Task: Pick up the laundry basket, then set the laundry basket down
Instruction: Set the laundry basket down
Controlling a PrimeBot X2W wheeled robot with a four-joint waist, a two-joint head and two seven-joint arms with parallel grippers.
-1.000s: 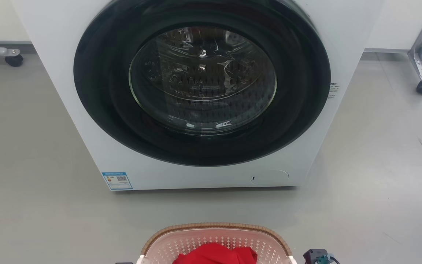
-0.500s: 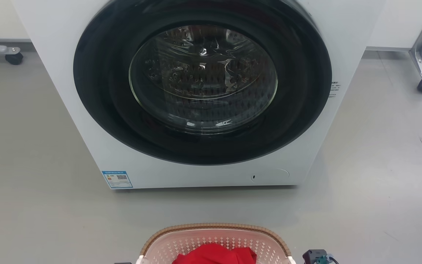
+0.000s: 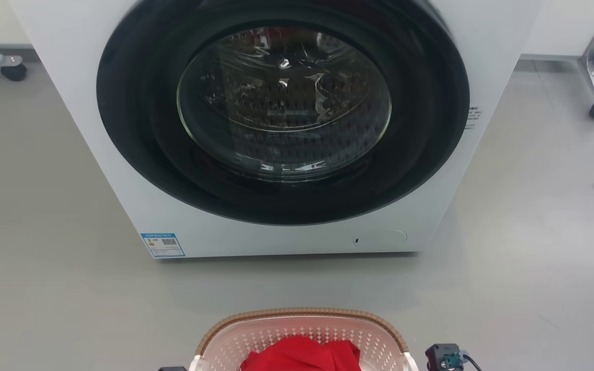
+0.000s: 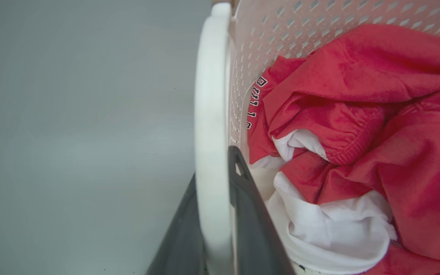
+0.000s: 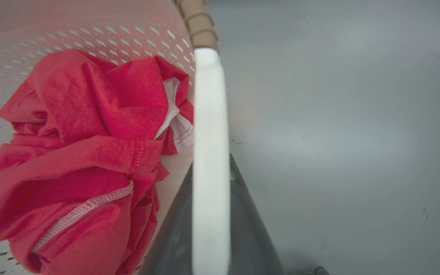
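Left gripper (image 4: 213, 168): dark fingers clamped either side of the left handle (image 4: 210, 95) of the laundry basket (image 3: 302, 330); right gripper (image 5: 210, 164): clamped likewise on the right handle (image 5: 210, 114); basket at 6 o'clock in the head view, holding red clothing (image 3: 301, 353) and white cloth (image 4: 319, 221); grey floor (image 3: 44, 288) beyond; white washer (image 3: 276, 242), round dark door, at 12 o'clock.

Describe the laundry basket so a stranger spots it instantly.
Find the big white washer with the round dark door. Directly before it is the laundry basket, small and pale pink. Its perforated walls, brown woven rim and red clothes mark it out.
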